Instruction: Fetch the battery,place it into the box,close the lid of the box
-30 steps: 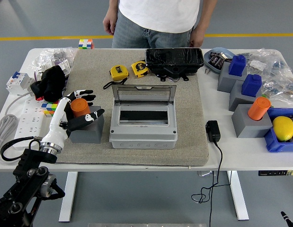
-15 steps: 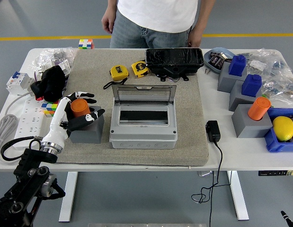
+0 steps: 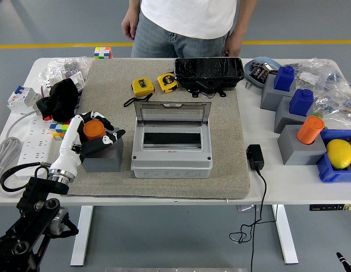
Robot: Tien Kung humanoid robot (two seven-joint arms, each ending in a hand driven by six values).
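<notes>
I use the grey box (image 3: 171, 148) at the middle of the tan mat (image 3: 232, 164) as my landmark. Its clear lid (image 3: 172, 113) stands raised at the far edge, and the dark slot inside is open to view.

Just left of the box sits a grey block (image 3: 101, 160) with an orange cylinder, the battery (image 3: 93, 129), standing upright on it. My left hand (image 3: 94, 135) comes in from the lower left and its fingers (image 3: 113, 137) are curled around the battery, gripping it; the battery looks seated on the block, not lifted clear. I can see only a fingertip of my right hand, at the bottom right corner.

Beyond the box, toward the far side of the table (image 3: 288, 181), lie two yellow tape measures (image 3: 142, 86) and, to their right, a black case (image 3: 209, 71). A person (image 3: 186, 22) in a white shirt stands past the case, hands hanging at their sides, touching nothing.

Right of the box, off the mat, rests a black adapter (image 3: 254, 156) with its cord running over the near edge. Further right stand grey blocks carrying two blue parts (image 3: 284, 78) and a second orange cylinder (image 3: 309, 130), beside a blue tray (image 3: 328, 170) holding a lemon (image 3: 339, 153).

Far left of the box, a white power strip (image 3: 30, 147) and a black glove-like bundle (image 3: 62, 99) lie on the table.
</notes>
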